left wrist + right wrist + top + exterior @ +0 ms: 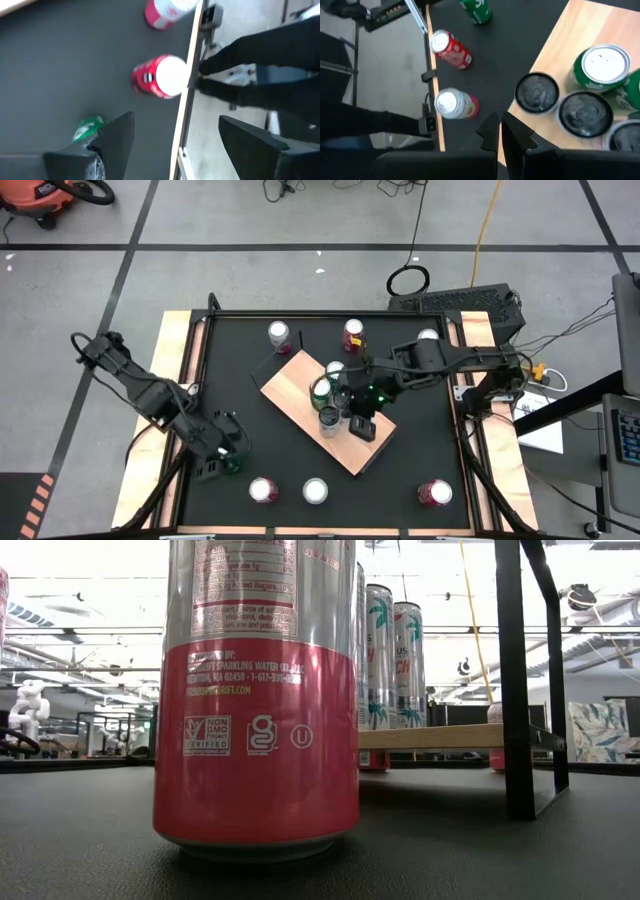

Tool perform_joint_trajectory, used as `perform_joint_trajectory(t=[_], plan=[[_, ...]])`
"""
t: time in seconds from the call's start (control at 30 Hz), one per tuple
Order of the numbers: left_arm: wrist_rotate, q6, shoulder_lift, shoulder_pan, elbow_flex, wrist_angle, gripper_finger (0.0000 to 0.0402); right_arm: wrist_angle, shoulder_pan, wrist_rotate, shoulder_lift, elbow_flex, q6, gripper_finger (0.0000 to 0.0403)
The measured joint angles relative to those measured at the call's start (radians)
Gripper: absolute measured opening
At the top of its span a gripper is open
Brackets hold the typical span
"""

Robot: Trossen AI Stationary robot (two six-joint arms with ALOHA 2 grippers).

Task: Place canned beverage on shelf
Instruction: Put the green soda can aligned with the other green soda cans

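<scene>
Cans stand clustered on the shelf (300, 385), a light-tan wood-grain board set at an angle in the middle of the black table (420, 440). Among them is a green can (600, 67) with a pale top, and beside it several dark-topped cans (536, 92) near the board's edge. In the low view, tall silver cans with palm prints (380, 650) stand on the board, which is raised on black corner rods (518, 680).

Over this cluster hangs the right gripper (499, 132), its arm stretched in from the table's right side, the wrist bent down above the board; its fingers are pressed together and hold nothing.

Other cans stand loose on the table: a red-and-silver can (258, 700) right in front of the low camera, a red can (353, 332) and a white-topped can (279, 333) toward the far edge, and three more along the near edge.

At the table's near left, the left gripper (175, 145) sits low, the arm folded back toward the left rail (165, 395). Its fingers are spread apart and empty, with a green can (87, 127) just beside one finger.
</scene>
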Motion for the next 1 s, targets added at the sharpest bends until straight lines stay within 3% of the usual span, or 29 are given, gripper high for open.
perform_joint_trajectory(t=[0.23, 0.57, 0.77, 0.9, 1.0], plan=[[0.035, 0.006, 0.053, -0.039, 0.052, -0.078, 0.0292, -0.07, 0.035, 0.019, -0.056, 0.0, 0.013, 0.0], [0.055, -0.067, 0.064, -0.066, 0.076, -0.177, 0.0296, -0.086, 0.143, 0.237, -0.181, 0.0, 0.006, 0.0], [-0.027, -0.064, 0.063, -0.089, 0.027, -0.224, 0.0349, -0.086, 0.176, 0.305, -0.209, 0.0, -0.04, 0.0], [-0.001, -0.088, 0.064, -0.091, -0.052, -0.228, 0.039, -0.087, 0.193, 0.315, -0.208, 0.0, -0.033, 0.0], [0.005, -0.091, 0.064, -0.088, -0.095, -0.213, 0.0398, -0.086, 0.207, 0.316, -0.208, 0.0, -0.029, 0.0]])
